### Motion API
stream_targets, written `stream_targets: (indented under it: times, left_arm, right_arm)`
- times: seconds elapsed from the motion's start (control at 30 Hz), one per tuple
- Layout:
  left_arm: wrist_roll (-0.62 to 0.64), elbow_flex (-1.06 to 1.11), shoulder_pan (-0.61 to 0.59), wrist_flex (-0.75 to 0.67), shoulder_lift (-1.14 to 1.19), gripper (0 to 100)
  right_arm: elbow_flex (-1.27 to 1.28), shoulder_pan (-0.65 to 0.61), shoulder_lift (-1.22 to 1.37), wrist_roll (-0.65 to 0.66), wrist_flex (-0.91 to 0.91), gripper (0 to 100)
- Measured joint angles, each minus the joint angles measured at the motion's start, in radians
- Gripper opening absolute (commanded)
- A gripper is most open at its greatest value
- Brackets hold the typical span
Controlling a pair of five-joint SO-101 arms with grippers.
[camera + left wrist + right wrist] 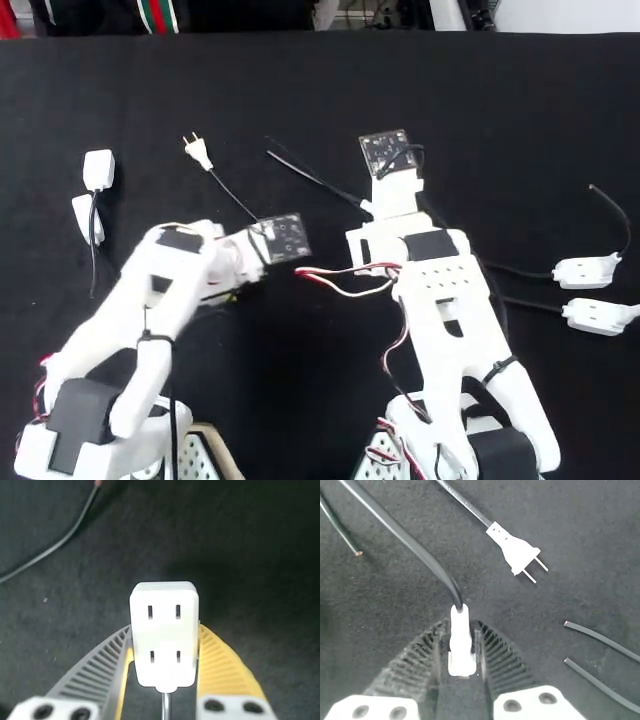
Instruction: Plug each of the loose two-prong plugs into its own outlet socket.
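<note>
Left jaws are clamping a socket (163, 635): white block sitting squarely between them, slotted face turned to the camera, jaws spread only to its width. Right jaws are pinching a plug (460, 645) by its body, nearly closed, with its cable (405, 535) trailing away over the desk (580, 520). A second plug (517, 552) is lying loose near them.

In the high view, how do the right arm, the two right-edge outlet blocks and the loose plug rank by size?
Right arm, far the largest.
Upper outlet block and lower outlet block: about alike.
Loose plug, smallest.
</note>
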Motion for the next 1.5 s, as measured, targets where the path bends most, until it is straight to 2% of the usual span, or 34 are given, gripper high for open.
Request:
stream_targets:
  times: [0.17,0.43,0.57,0.83,1.0,1.23,1.37,1.5]
  left_arm:
    - [0.044,0.000,0.017,0.002,0.000,20]
    - [0.173,0.002,0.018,0.002,-0.028,20]
    - [0.273,0.002,0.018,0.002,-0.133,20]
    - [0.373,0.138,0.017,0.002,-0.393,22]
    - [0.385,0.241,0.017,0.002,-0.500,22]
    - [0.374,0.265,0.014,0.002,-0.577,22]
    - [0.459,0.265,-0.063,-0.008,-0.651,22]
    - [0.540,0.281,-0.198,-0.106,-0.726,22]
  right_arm:
    - [0.000,-0.002,0.000,0.000,0.000,1.2]
    - [0.000,-0.002,0.000,0.000,0.000,1.2]
    - [0.000,-0.002,0.000,0.000,0.000,1.2]
    - [0.000,-0.002,-0.002,-0.020,0.000,1.2]
    - [0.000,-0.002,-0.068,-0.021,0.000,1.2]
    - [0.032,-0.002,-0.176,-0.023,0.000,1.2]
    - [0.037,-0.002,-0.192,-0.026,0.000,1.2]
    - [0.037,-0.002,-0.192,-0.026,0.000,1.2]
